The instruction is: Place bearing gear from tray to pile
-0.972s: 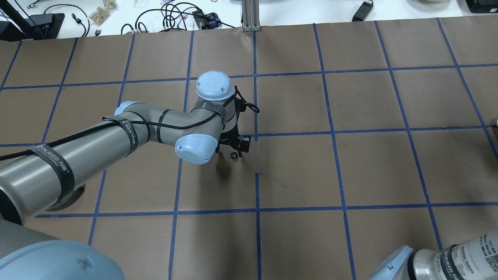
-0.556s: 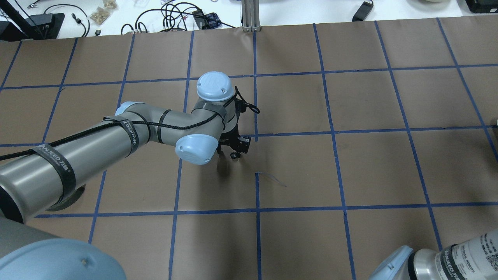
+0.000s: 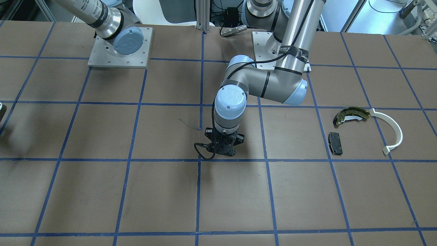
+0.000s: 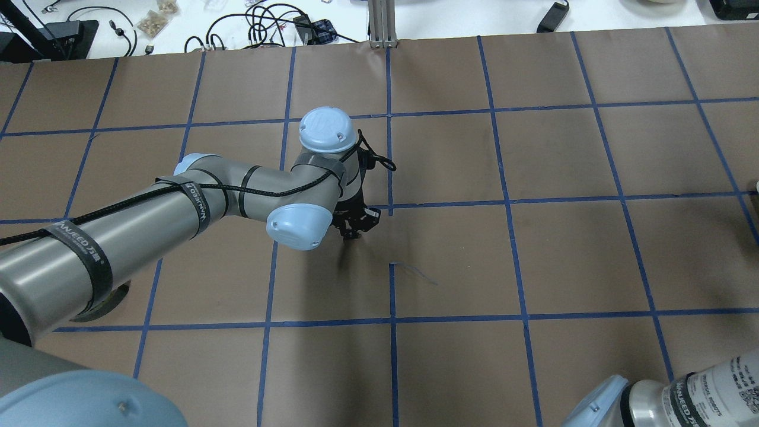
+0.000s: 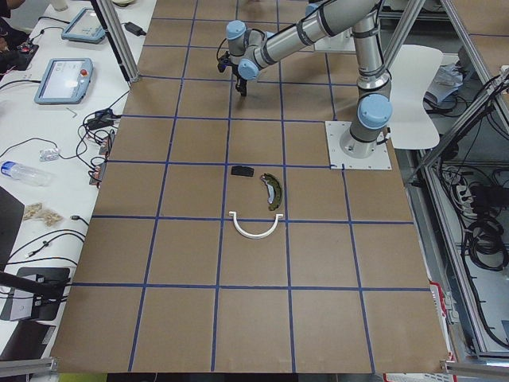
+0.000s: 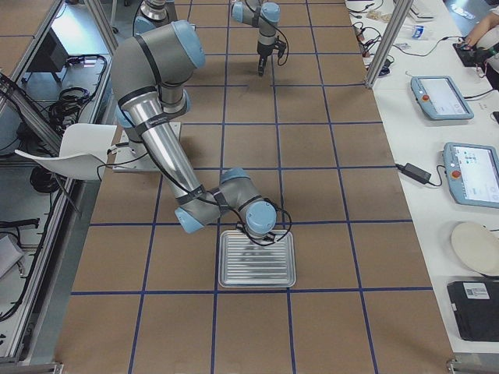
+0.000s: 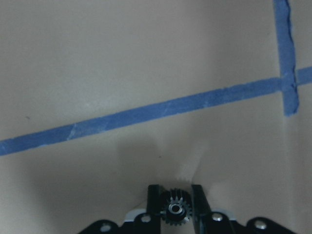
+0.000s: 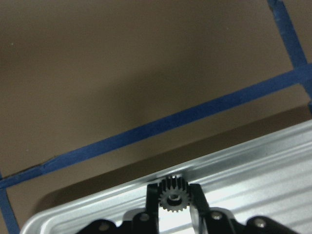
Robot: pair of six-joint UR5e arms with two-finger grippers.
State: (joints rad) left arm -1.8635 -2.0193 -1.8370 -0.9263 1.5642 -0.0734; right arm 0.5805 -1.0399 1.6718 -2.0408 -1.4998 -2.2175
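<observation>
My left gripper (image 7: 175, 191) is shut on a small dark bearing gear (image 7: 174, 213), a little above the brown table near its middle; it also shows in the overhead view (image 4: 351, 232). My right gripper (image 8: 173, 189) is shut on a second toothed gear (image 8: 172, 197) over the edge of the ribbed metal tray (image 8: 253, 170), which also shows in the exterior right view (image 6: 257, 269). The pile lies far off on my left: an olive-gold brake shoe (image 3: 351, 114), a white plastic arc (image 3: 392, 131) and a black pad (image 3: 335, 142).
Blue tape lines grid the brown table cover (image 4: 450, 249). A thin loose wire (image 4: 415, 273) lies beside the left gripper. Cables and small items lie on the white bench (image 4: 249, 24) past the far edge. The robot bases stand on metal plates (image 3: 119, 48).
The left gripper has closed on the gear, which lay loose on the table before. The left arm has hardly moved.
</observation>
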